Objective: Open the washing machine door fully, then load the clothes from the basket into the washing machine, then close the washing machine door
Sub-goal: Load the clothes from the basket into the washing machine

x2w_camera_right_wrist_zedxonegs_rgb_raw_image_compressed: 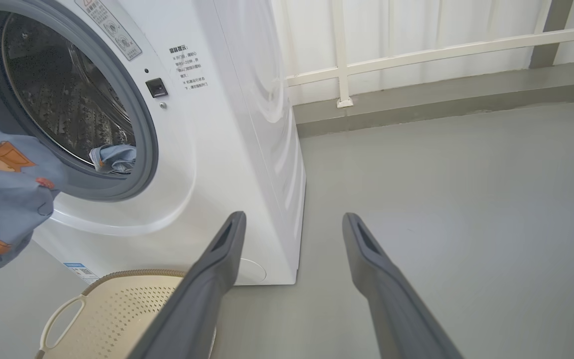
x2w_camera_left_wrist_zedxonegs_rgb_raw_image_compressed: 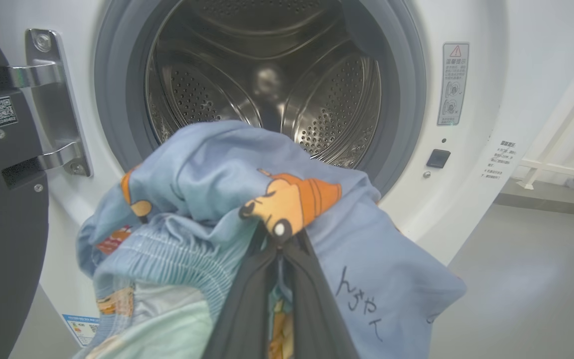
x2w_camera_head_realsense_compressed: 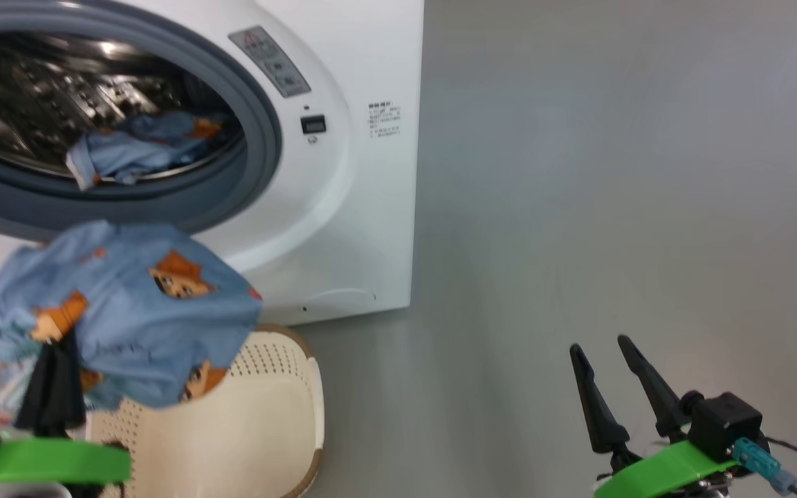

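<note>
My left gripper [x2w_camera_head_realsense_compressed: 66, 339] is shut on a light blue garment with orange cartoon figures [x2w_camera_head_realsense_compressed: 122, 304], holding it up in front of the washing machine [x2w_camera_head_realsense_compressed: 364, 207], above the basket [x2w_camera_head_realsense_compressed: 260, 422]. In the left wrist view the same garment [x2w_camera_left_wrist_zedxonegs_rgb_raw_image_compressed: 247, 199] bunches over my left gripper [x2w_camera_left_wrist_zedxonegs_rgb_raw_image_compressed: 279, 239] before the steel drum [x2w_camera_left_wrist_zedxonegs_rgb_raw_image_compressed: 267, 85]. The washing machine door [x2w_camera_left_wrist_zedxonegs_rgb_raw_image_compressed: 3, 224] stands swung open at the left on its hinge. Another blue piece [x2w_camera_head_realsense_compressed: 139, 149] lies inside the drum. My right gripper [x2w_camera_head_realsense_compressed: 599, 346] is open, well above the floor to the right; its fingers [x2w_camera_right_wrist_zedxonegs_rgb_raw_image_compressed: 217, 264] hold nothing.
Grey floor [x2w_camera_head_realsense_compressed: 613, 207] spreads to the right of the machine. A white railing [x2w_camera_right_wrist_zedxonegs_rgb_raw_image_compressed: 416, 50] runs along the far wall in the right wrist view. The cream basket [x2w_camera_right_wrist_zedxonegs_rgb_raw_image_compressed: 117, 314] stands at the machine's foot.
</note>
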